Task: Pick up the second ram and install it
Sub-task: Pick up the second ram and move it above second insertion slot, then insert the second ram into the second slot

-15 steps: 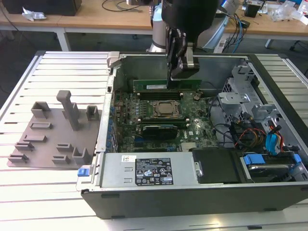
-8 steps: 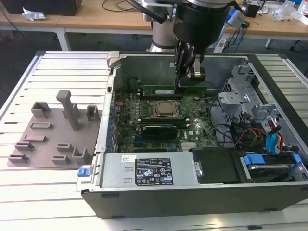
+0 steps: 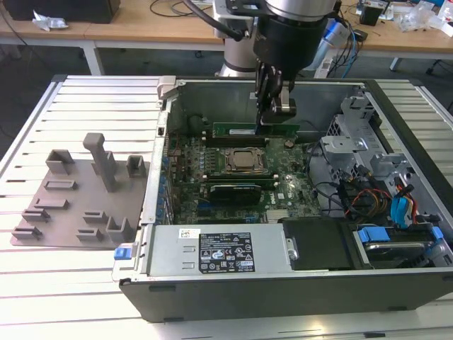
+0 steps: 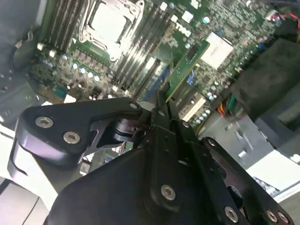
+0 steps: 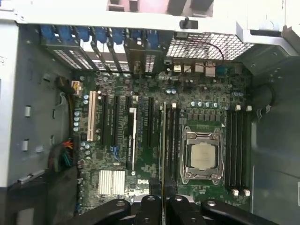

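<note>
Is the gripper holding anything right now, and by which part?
Yes. The gripper is shut on the long thin green circuit-board ram stick, pinching its upper long edge near the middle.

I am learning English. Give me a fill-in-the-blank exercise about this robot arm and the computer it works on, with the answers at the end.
1. The end effector grips a long, thin ____ memory stick.
2. It holds the stick over the motherboard, ____ the open computer case.
3. A grey plate with upright posts lies on the exterior view's ____ of the case.

Missing words: green; inside; left.
</note>
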